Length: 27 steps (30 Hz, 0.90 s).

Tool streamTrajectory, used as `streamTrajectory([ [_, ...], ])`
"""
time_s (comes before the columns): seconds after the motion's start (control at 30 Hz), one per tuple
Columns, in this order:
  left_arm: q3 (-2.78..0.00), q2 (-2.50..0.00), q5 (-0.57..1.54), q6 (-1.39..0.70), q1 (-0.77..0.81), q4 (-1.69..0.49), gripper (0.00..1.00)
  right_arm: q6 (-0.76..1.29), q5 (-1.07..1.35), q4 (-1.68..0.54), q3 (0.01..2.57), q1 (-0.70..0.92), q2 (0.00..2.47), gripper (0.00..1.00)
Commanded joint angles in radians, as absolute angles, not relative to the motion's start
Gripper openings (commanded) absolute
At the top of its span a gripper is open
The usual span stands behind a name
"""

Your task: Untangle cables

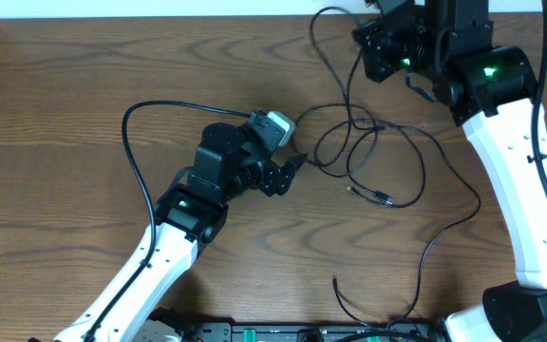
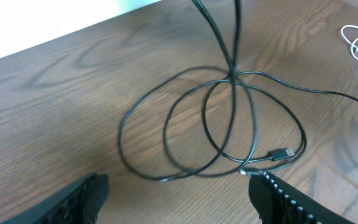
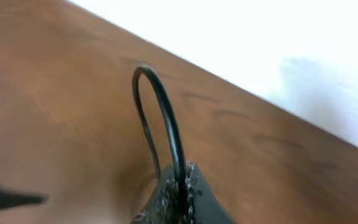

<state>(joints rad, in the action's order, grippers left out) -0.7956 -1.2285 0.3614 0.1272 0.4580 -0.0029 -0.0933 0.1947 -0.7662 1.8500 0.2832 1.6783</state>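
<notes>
Pinching one black strand of the cables [image 2: 235, 73] between its pressed-together fingers, the right tool [image 3: 180, 185] sits at the far right of the wooden surface [image 1: 65, 85]. The cord rises out of its tips in a short arch. In the overhead view that strand drops from the right tool toward the middle of the surface. There the black cords lie in several overlapping loops that cross one another at one spot on the far side of the tangle. A small plug [image 2: 283, 153] lies flat at the near right edge of the loops. One loose black tail runs on to the near side and ends in a bare tip [image 1: 335, 281]. The left tool [image 1: 292, 169] is just left of the loops with its fingers spread wide and nothing between them. A thin white cord [image 2: 355, 43] lies well apart at the right edge of the surface.
</notes>
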Motion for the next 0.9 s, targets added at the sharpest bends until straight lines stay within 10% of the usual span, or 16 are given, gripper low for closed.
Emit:
streamTrajectory([
  [0.0, -0.807, -1.221, 0.37, 0.134, 0.455, -0.004, 0.78, 0.162, -0.348, -0.762, 1.857, 0.28, 1.676, 0.01],
  [0.1, -0.807, -1.221, 0.37, 0.134, 0.455, -0.004, 0.78, 0.405, -0.569, -0.789, 1.857, 0.278, 1.676, 0.01],
  [0.23, -0.807, -1.221, 0.37, 0.134, 0.455, -0.004, 0.77, 0.388, -0.215, -0.754, 1.857, 0.276, 1.676, 0.01],
  [0.5, -0.807, -1.221, 0.369, 0.137, 0.455, -0.004, 0.78, -0.402, 1.043, -0.775, 1.857, 0.29, 1.68, 0.01],
  [0.63, -0.807, -1.221, 0.369, 0.138, 0.455, -0.004, 0.78, -0.561, 0.783, -0.873, 1.853, 0.29, 1.686, 0.01],
  [0.87, -0.807, -1.221, 0.369, 0.138, 0.455, -0.003, 0.78, -0.14, -0.101, -0.841, 1.849, 0.288, 1.771, 0.01],
])
